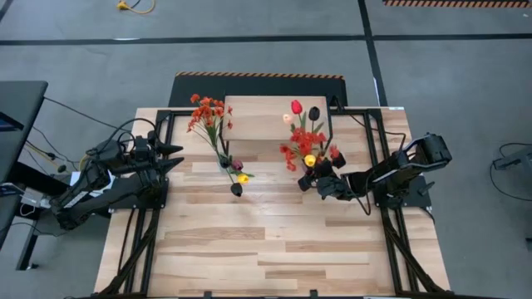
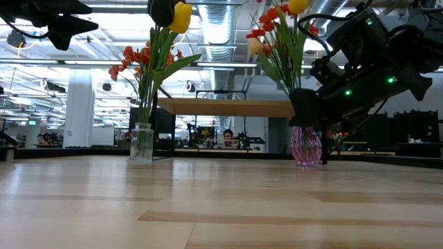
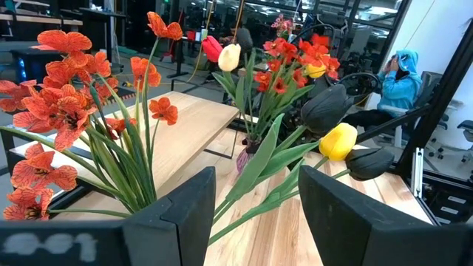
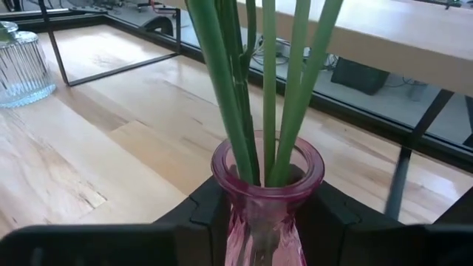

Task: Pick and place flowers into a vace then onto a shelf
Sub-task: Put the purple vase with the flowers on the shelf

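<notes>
honestly, i read no labels anywhere. my right gripper (image 4: 259, 214) clasps the pink vase (image 4: 264, 193) of flowers (image 1: 303, 141) on the slatted table (image 1: 274, 249), just before the shelf (image 2: 225, 107); my left gripper (image 1: 170, 158) waits with fingers parted beside the clear vase (image 2: 141, 144). an open hall lies behind.

Robotics lab or open workshop hall: grey concrete floor (image 1: 266, 21) marked with taped lines, exposed ceiling ducts (image 2: 220, 31), rows of workstations (image 2: 48, 138) seen behind, a seated person (image 3: 395, 81) noted nearby.

No text, label, brand or number can be read anywhere.
</notes>
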Tool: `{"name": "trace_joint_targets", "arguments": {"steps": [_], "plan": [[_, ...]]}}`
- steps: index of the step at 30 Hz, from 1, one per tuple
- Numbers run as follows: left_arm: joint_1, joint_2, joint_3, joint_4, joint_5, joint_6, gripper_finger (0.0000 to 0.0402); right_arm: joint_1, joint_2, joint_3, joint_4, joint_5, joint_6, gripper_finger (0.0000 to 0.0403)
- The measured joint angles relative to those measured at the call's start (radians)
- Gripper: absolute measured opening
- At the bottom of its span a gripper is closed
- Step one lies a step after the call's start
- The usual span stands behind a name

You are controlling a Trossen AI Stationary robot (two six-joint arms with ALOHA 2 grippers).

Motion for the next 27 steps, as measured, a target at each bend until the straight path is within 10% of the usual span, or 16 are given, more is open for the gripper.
{"name": "trace_joint_targets", "arguments": {"steps": [27], "plan": [[0.000, 0.000, 0.000, 0.000, 0.000, 0.000, 0.0183, 0.080, -0.103, 0.081, 0.003, -0.108, -0.043, 0.0110]]}}
